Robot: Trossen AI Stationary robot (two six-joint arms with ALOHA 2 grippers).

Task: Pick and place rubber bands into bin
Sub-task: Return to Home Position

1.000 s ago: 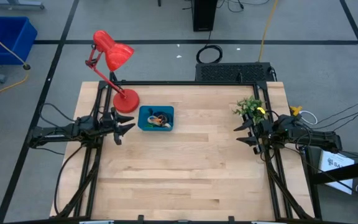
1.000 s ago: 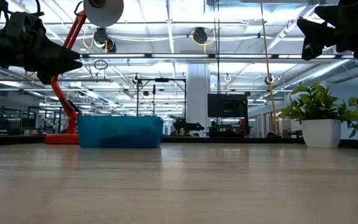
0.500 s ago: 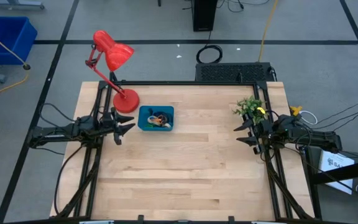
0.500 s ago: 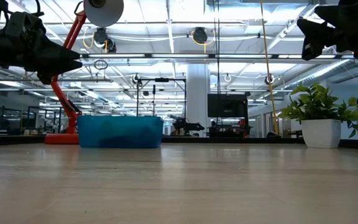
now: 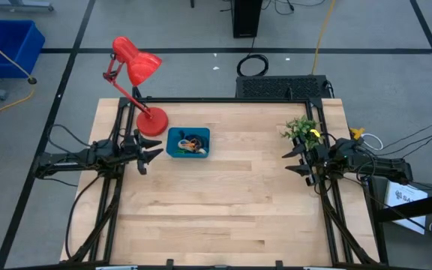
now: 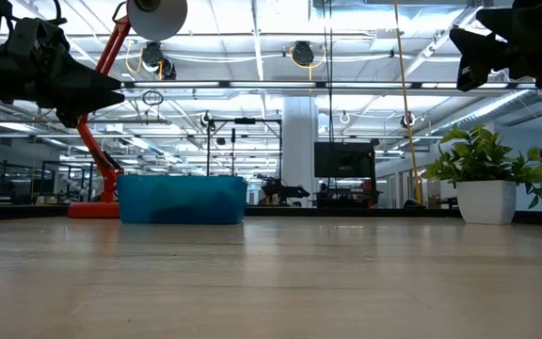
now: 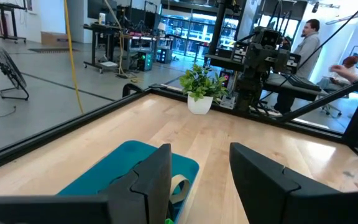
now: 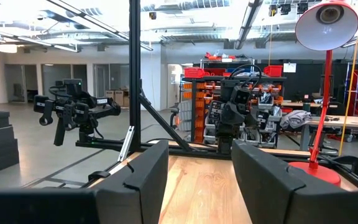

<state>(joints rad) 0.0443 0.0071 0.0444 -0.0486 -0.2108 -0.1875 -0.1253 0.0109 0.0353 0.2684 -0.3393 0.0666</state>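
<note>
Teal plastic is ringing the rubber bands (image 5: 192,142), which are lying heaped inside the bin (image 5: 170,147) next to the red lamp's base (image 5: 153,121). We are holding our left gripper (image 5: 156,154) raised just beside the bin, jaws apart and empty; our right gripper (image 5: 288,161) is hovering near the potted plant (image 5: 302,129), jaws likewise apart. We are judging the loops light, floppy and snag-prone, best pinched across a single strand.
</note>
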